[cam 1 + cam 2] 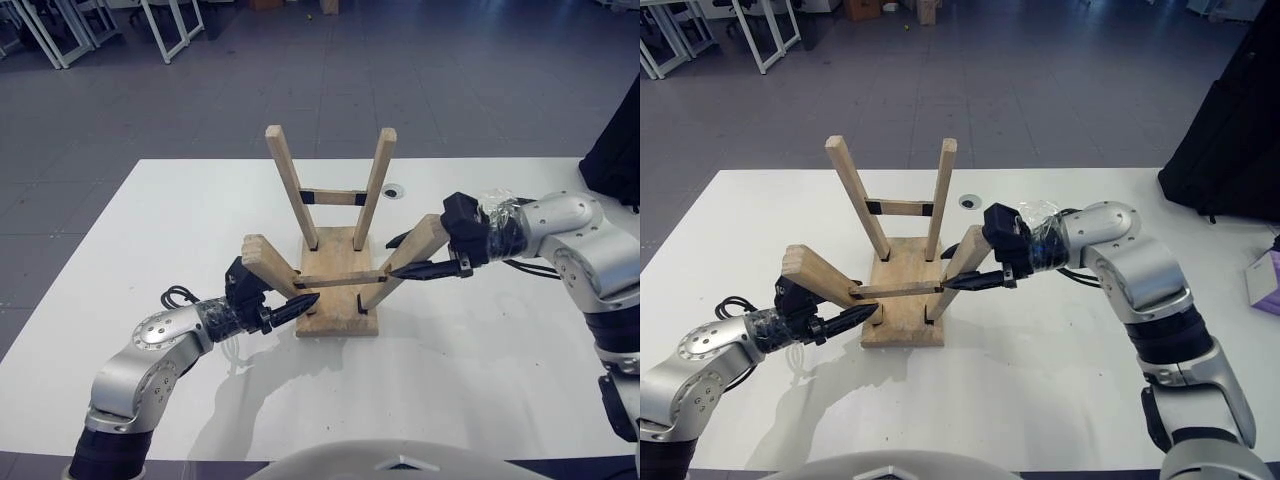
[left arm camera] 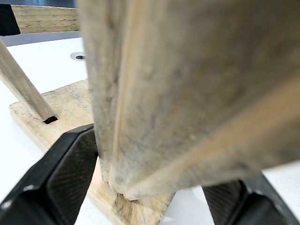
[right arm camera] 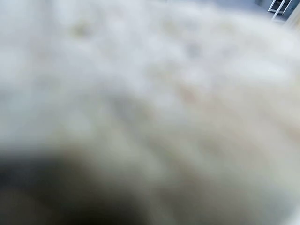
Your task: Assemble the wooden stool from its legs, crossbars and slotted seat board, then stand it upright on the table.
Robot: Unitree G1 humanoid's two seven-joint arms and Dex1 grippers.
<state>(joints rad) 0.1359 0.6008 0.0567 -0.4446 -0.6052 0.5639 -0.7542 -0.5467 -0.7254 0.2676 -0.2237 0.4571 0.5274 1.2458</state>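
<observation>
1. two hands share the job. the left hand [image 1: 300, 304] is clamped on the left near leg [image 1: 266, 260], well above the seat board [image 1: 340, 318], with a finger [image 2: 61, 173] pressed to each side.
2. the right hand [image 1: 425, 270] looks closed round the right near leg [image 1: 412, 258], with dark fingers on both sides of the wood.
3. the stool lies upside down in the middle of the desk [image 1: 480, 340], seat board flat. the far legs [image 1: 290, 185] stand upright in their slots, tied by the far crossbar [image 1: 335, 197].
4. the near pair leans away from upright, joined by the near crossbar [image 1: 340, 279]. their lower ends sit at the board's near slots, and we cannot tell whether they are home.
5. we judge the wood stiff, fairly light and dry enough to grip without slipping.
6. the joints look like loose push-fits, so spreading the hands could pop the near crossbar out.
7. we would hold each leg low, close to its slot, and tip both upright together.
</observation>
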